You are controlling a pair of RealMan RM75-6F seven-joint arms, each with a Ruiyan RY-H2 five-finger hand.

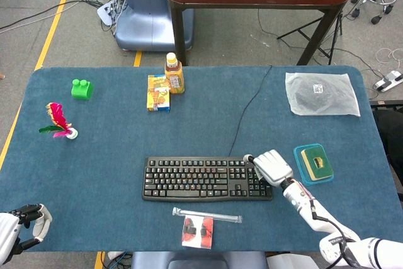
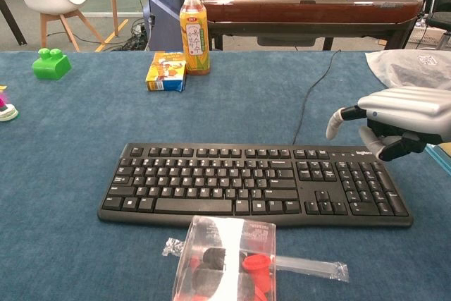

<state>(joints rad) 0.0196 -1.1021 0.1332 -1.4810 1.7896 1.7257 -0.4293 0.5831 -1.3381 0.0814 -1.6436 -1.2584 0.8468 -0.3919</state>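
Note:
My right hand [image 1: 272, 167] hovers over the number-pad end of the black keyboard [image 1: 201, 179], palm down, fingers apart and slightly bent, holding nothing. In the chest view the right hand [image 2: 402, 121] floats just above the right end of the keyboard [image 2: 246, 185]. A teal tray [image 1: 306, 172] with a yellow-green sponge lies just to the right of it. My left hand [image 1: 16, 231] sits at the table's near left corner, loosely curled and empty, far from any object.
A clear packet with red and black parts [image 1: 198, 231] and a thin plastic tube [image 1: 208, 215] lie in front of the keyboard. A tea bottle [image 1: 174, 74] and a yellow box [image 1: 158, 92] stand at the back. A green block [image 1: 81, 88], a pink shuttlecock [image 1: 60, 122] and a plastic bag [image 1: 321, 94] lie further off.

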